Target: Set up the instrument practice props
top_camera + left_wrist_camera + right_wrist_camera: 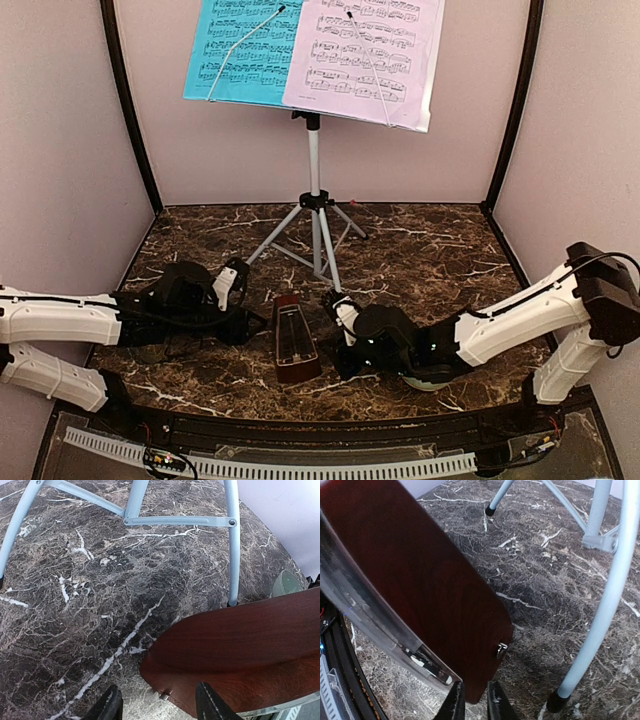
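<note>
1. Two hands flank the metronome (297, 345), which stands upright on the bench (420, 255) just in front of the legs of the music stand (314, 150). The blue sheet (240, 45) and lilac sheet (365, 50) already sit on its desk, so winding the metronome looks like the step in hand.
2. Right hand (474, 702): its fingers are nearly pressed together and are beside the wooden case, near its winding key. Turn the key slowly and keep the case on its wide base.
3. Left hand (160, 705): it is spread, with one finger over the case's edge and nothing gripped. It would serve well as a stop against sliding on the smooth marbled top.
4. Mind the tripod leg just beside the right hand. A knock could shake the sheets loose.
5. Wind only while the base sits flat.
</note>
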Controlling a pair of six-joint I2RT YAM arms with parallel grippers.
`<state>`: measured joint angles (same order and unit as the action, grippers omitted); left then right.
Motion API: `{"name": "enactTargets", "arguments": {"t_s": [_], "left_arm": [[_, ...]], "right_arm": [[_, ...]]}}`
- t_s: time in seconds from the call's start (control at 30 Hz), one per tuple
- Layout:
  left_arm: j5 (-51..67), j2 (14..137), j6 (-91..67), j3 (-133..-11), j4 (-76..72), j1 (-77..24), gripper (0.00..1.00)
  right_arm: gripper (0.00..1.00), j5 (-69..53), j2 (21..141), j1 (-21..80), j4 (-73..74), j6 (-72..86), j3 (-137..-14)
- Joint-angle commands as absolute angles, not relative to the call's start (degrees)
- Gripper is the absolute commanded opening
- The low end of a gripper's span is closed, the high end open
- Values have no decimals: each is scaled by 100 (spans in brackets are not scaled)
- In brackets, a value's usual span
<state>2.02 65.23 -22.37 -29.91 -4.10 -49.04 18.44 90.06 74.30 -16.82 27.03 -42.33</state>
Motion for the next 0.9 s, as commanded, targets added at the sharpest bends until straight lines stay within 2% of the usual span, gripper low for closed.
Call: {"name": "enactTargets", "arguments": {"t_s": [0.0, 0.23, 0.5, 0.6, 0.77, 0.87], "left_arm": [[499, 6605, -2444, -3018, -385, -4869, 50], [861, 7180, -2414, -3162, -703, -4869, 47], [948, 7857, -2212, -3672, -843, -4787, 49], [778, 7807, -2194, -3724, -819, -4756, 62], [-27, 6729, -2246, -3337, -684, -4720, 97], [-277, 6035, -2137, -3181, -418, -4692, 99]], "right_arm": [[14, 1862, 9604, 7416, -2276, 2412, -4516], [11, 1361, 10245, 7431, -2974, 2422, -4717], [12, 1181, 10754, 7685, -3450, 2641, -4924], [15, 1247, 10785, 7733, -3542, 2698, -4958], [25, 1379, 10395, 7734, -3574, 2819, -4613], [30, 1437, 10019, 7739, -3711, 2922, -4321]]}}
